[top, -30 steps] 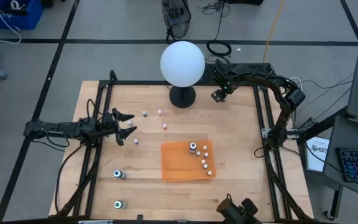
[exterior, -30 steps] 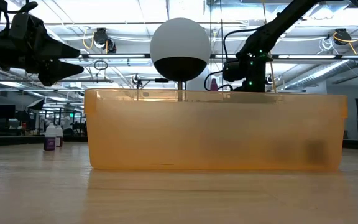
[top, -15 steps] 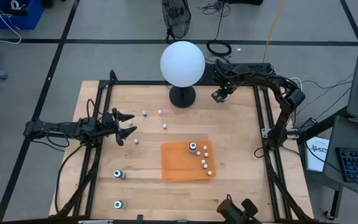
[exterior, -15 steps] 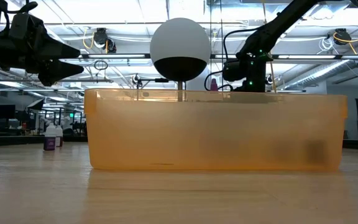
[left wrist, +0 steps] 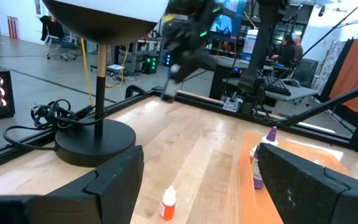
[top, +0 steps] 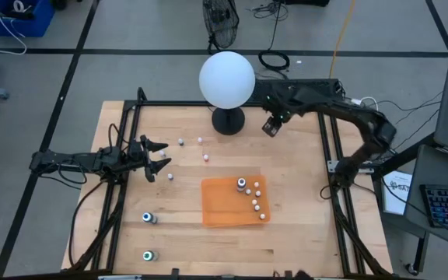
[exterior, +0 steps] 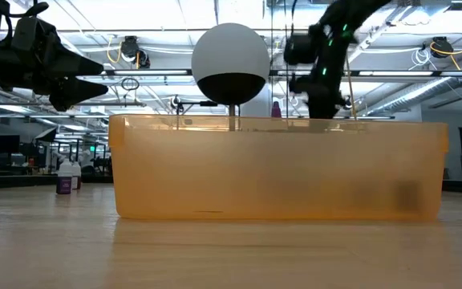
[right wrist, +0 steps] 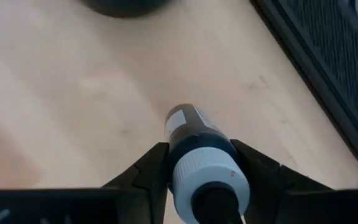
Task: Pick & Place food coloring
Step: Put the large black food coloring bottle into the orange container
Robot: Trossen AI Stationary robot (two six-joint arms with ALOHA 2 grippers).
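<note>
My right gripper (top: 271, 127) hangs over the table's far right part, beside the lamp base, shut on a dark food coloring bottle (right wrist: 194, 140) with a white cap (right wrist: 209, 179). Several more white-capped bottles stand upright in the orange bin (top: 220, 206), among them one at the bin's far edge (top: 242, 184). Others stand on the bare wood, such as one (top: 206, 156) mid-table and one (top: 148, 218) near the left front. My left gripper (top: 158, 159) waits open at the left side, level, with nothing between its fingers (left wrist: 120, 177). My right gripper pinches the bottle's dark body (right wrist: 180, 127), just under the cap, between its two fingers (right wrist: 151, 163). The fingers slant down from above. The cap faces back toward the wrist and the bottle's bottom points at the table. The bottle hangs clear of the wood.
A big white globe (top: 227, 79) on a black base (top: 228, 121) stands at the far edge, close to my right gripper. Black frame rails (top: 329, 155) run along the table's sides. Bare wood (top: 302, 225) lies right of the bin.
My right gripper has risen above the table's far right part and come a little toward the near edge and the lamp base. Its arm has swung outward at the elbow.
</note>
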